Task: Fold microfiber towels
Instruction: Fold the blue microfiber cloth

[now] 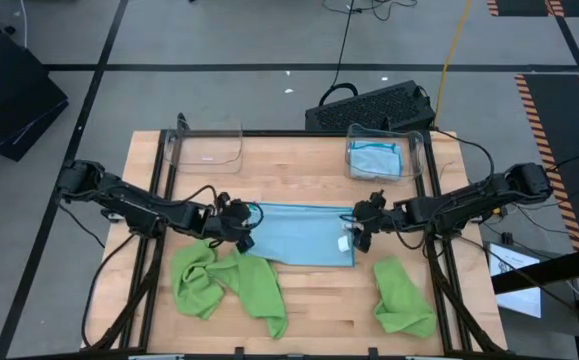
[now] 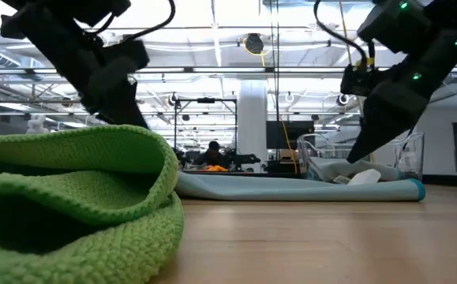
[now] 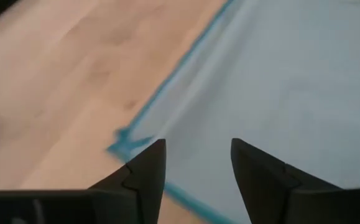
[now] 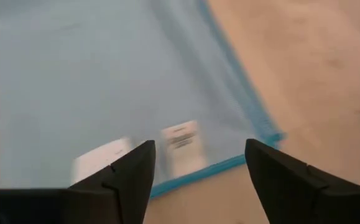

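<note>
Butcher-block tabletop (image 1: pixel 309 290) carries our work, with an open workshop floor behind it. Going left to right: a crumpled green towel (image 1: pixel 224 282) lies at the near left; our left gripper (image 3: pixel 197 163), fingers spread, hovers over the blue towel's (image 1: pixel 299 235) left edge; the towel lies flat at centre; our right gripper (image 4: pixel 198 163), also spread, hangs above the tagged right corner. A second green towel (image 1: pixel 401 295) sits near right. We judge the risk to be an uneven pinch: one side catching only the hem would skew the fold.
</note>
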